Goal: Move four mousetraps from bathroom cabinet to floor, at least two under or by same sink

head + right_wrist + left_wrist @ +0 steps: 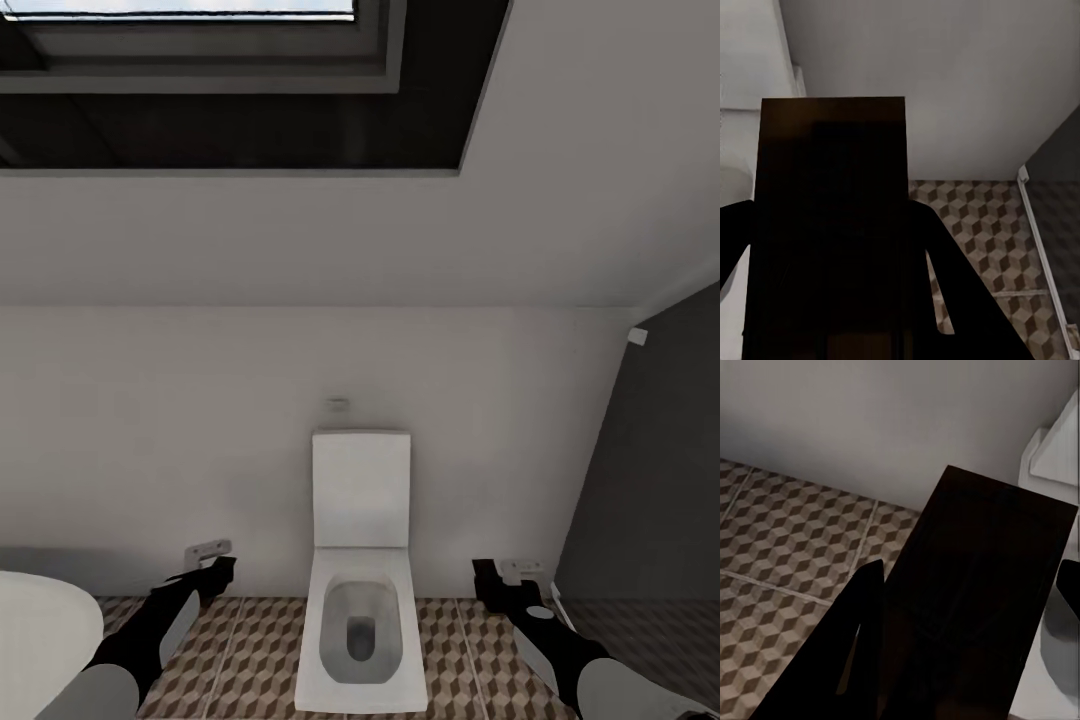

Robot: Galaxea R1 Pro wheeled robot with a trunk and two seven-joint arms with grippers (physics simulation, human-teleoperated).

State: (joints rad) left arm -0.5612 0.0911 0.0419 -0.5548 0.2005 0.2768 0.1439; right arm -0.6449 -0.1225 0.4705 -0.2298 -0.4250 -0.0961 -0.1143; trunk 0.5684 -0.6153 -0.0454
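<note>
Each gripper, left [210, 562] and right [508, 578], pinches a dark flat board, probably a mousetrap [975, 607], above the bathroom floor [250, 640] beside the toilet [361, 560]; light, stiff and thin, it seems best gripped by its edges.

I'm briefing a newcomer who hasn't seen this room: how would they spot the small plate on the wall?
Start at the white toilet against the pale back wall. Look just above its upright cistern; the small plate sits there, left of centre. It is the sole fitting on that wall stretch.
</note>
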